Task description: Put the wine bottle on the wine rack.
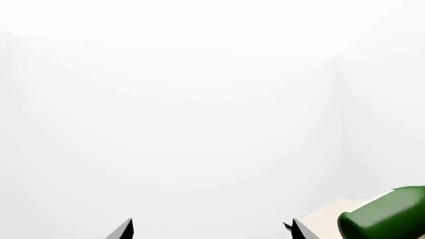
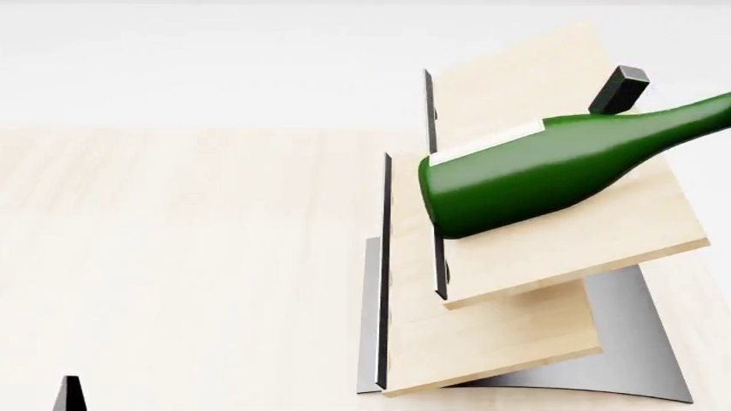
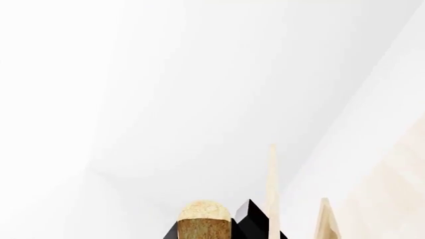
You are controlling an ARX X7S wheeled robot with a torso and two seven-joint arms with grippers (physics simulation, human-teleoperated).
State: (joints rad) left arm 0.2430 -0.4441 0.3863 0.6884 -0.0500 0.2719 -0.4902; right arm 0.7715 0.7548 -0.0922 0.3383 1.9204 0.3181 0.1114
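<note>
The dark green wine bottle (image 2: 537, 175) lies tilted across the upper board of the wine rack (image 2: 594, 248). Its base is near the dark rail and its neck runs off the right edge of the head view. I cannot tell whether it touches the board. In the right wrist view its tan cork (image 3: 204, 221) sits between the dark fingers of my right gripper (image 3: 206, 233), which is shut on the neck. My left gripper (image 1: 212, 230) is open and empty, with the bottle's base (image 1: 385, 215) far off to its right. One left fingertip (image 2: 72, 390) shows low in the head view.
The rack stands on a light wooden table (image 2: 171, 257), on a curved grey metal base (image 2: 639, 334). It has a lower board (image 2: 491, 351) and a small black block (image 2: 618, 87) at the back. A white wall is behind.
</note>
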